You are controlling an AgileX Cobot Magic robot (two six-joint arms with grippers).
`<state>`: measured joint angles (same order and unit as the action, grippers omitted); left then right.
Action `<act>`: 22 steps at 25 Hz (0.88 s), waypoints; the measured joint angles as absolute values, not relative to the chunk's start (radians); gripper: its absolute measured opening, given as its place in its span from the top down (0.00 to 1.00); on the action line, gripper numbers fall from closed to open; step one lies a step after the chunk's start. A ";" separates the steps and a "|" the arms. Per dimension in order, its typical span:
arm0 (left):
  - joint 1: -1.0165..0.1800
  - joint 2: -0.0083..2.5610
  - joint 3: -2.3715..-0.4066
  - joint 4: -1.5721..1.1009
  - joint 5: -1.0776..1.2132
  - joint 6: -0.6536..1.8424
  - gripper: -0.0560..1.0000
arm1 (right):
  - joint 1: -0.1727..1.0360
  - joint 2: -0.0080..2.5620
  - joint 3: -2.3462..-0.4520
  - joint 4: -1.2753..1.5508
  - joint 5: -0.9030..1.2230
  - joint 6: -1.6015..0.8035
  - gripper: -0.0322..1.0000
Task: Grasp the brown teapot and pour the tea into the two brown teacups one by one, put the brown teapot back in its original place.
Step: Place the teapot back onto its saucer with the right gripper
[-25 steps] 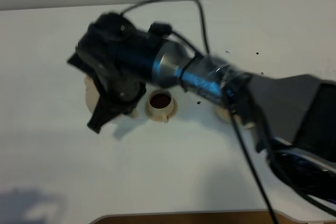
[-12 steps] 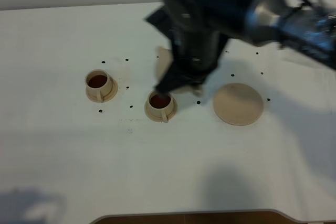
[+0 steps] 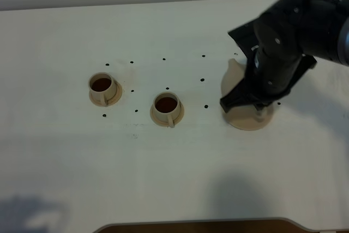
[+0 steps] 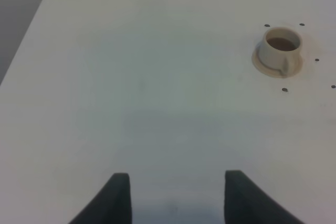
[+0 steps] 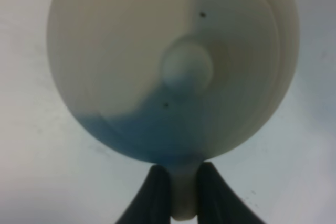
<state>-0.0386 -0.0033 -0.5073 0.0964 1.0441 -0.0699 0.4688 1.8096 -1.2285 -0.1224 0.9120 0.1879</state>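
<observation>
My right hand (image 5: 177,190) is clamped narrow on the loop handle of the brown teapot (image 5: 173,66), holding it just over the wide saucer (image 3: 238,119) at the right of the bench (image 3: 163,178). My arm hides most of the pot from above. Both teacups, left (image 3: 102,87) and middle (image 3: 166,106), already hold dark tea (image 3: 166,103). My left hand (image 4: 173,195) idles open over bare bench, holding nothing.

The risk, as I judge it, is landing off-centre: the saucer shows only as a rim past the pot, so I could set the base on its edge and tip it. Letting go too high would knock the lid or slosh leftover tea.
</observation>
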 joint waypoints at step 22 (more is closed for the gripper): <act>-0.039 -0.003 -0.507 0.096 1.044 -0.070 0.53 | 0.444 1.860 -1.097 -0.116 0.712 0.214 0.85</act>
